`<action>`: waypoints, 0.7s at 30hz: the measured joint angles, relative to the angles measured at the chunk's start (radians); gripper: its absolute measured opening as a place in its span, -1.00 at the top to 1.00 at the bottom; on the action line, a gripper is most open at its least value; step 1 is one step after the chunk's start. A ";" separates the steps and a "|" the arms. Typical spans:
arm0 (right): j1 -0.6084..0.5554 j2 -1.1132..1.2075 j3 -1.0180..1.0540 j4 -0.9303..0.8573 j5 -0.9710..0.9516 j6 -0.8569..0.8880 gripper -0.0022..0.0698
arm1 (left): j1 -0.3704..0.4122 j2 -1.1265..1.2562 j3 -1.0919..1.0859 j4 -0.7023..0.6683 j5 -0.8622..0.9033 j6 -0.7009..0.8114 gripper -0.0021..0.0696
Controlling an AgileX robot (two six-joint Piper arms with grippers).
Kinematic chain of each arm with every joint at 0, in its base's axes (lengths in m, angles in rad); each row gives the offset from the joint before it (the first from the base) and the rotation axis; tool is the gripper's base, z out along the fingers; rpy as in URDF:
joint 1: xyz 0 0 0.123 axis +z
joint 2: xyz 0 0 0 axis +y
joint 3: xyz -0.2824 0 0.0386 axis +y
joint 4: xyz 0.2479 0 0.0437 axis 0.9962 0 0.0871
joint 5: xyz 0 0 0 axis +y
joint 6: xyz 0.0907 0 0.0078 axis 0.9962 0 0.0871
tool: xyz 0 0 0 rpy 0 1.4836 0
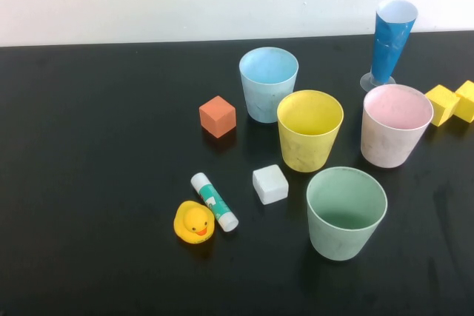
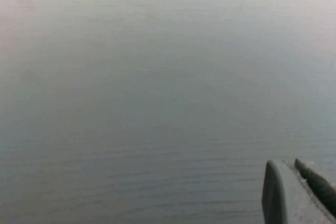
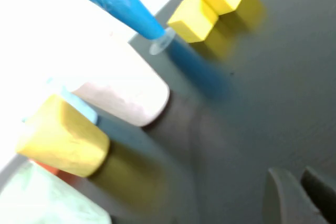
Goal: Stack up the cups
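Observation:
Four cups stand upright and apart on the black table (image 1: 89, 146): light blue (image 1: 268, 83) at the back, yellow (image 1: 309, 130) in front of it, pink (image 1: 395, 125) to the right, pale green (image 1: 346, 212) nearest. Neither gripper shows in the high view. My right gripper (image 3: 300, 174) hovers off to the cups' right, jaws close together and empty; its view shows the pink cup (image 3: 126, 98), yellow cup (image 3: 63, 137), a sliver of the blue cup (image 3: 79, 106) and the green cup (image 3: 47, 200). My left gripper (image 2: 294, 163) is shut and empty over a plain grey surface.
A tall blue cone glass (image 1: 389, 44) stands behind the pink cup, two yellow blocks (image 1: 452, 103) to its right. An orange cube (image 1: 218, 116), a white cube (image 1: 270, 184), a glue stick (image 1: 215, 201) and a yellow rubber duck (image 1: 195, 223) lie left of the cups.

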 joint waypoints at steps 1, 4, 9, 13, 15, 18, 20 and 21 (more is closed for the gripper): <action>0.000 0.000 0.000 0.020 -0.003 0.000 0.76 | 0.000 0.000 0.000 -0.003 0.000 0.000 0.95; 0.000 0.000 0.000 0.041 -0.005 -0.014 0.76 | 0.000 0.000 0.000 -0.103 -0.016 -0.055 0.95; 0.000 0.000 0.000 0.051 -0.016 -0.154 0.76 | 0.000 0.000 0.003 -0.645 -0.057 -0.233 0.95; 0.000 0.000 0.000 0.067 -0.064 -0.193 0.76 | 0.000 0.000 0.003 -0.817 -0.090 -0.242 0.95; 0.000 0.000 0.000 0.077 -0.077 -0.193 0.76 | 0.000 0.000 0.003 -0.839 -0.115 -0.219 0.95; 0.000 0.000 0.000 0.085 -0.073 -0.203 0.76 | 0.000 0.000 0.003 -0.853 -0.148 -0.215 0.95; 0.000 0.000 0.000 0.085 -0.053 -0.218 0.76 | 0.000 0.000 0.003 -0.863 -0.162 -0.210 0.95; 0.000 0.000 0.000 0.085 -0.043 -0.229 0.76 | 0.000 0.000 0.003 -0.868 -0.163 -0.200 0.95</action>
